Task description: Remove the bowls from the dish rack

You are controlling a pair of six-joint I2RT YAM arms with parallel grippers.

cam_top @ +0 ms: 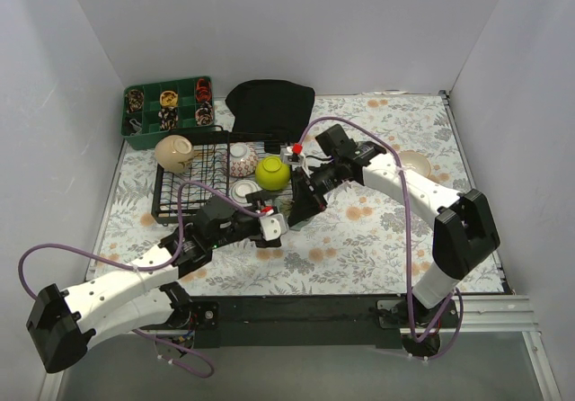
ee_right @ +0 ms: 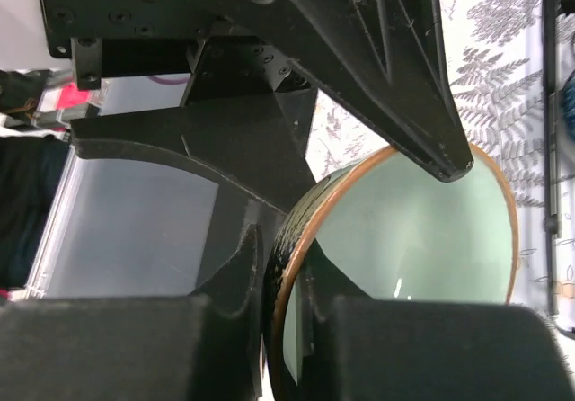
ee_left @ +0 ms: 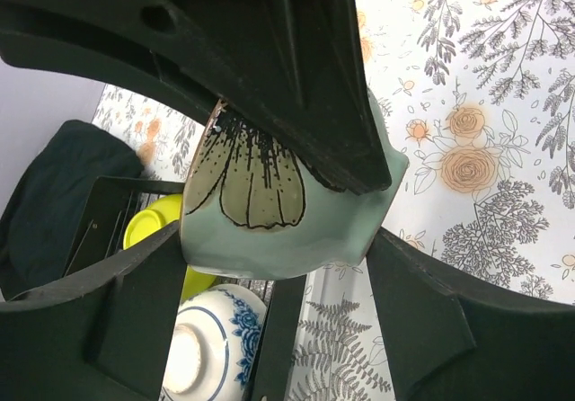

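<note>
While your left tool and right tool clamp one mint bowl, four bowls sit in the dish rack, a sixth bowl on the counter.

Bowls in dish rack, cloth behind

Pale mint bowl in the left hand — lime-green bowl, blue-patterned bowl below
</note>
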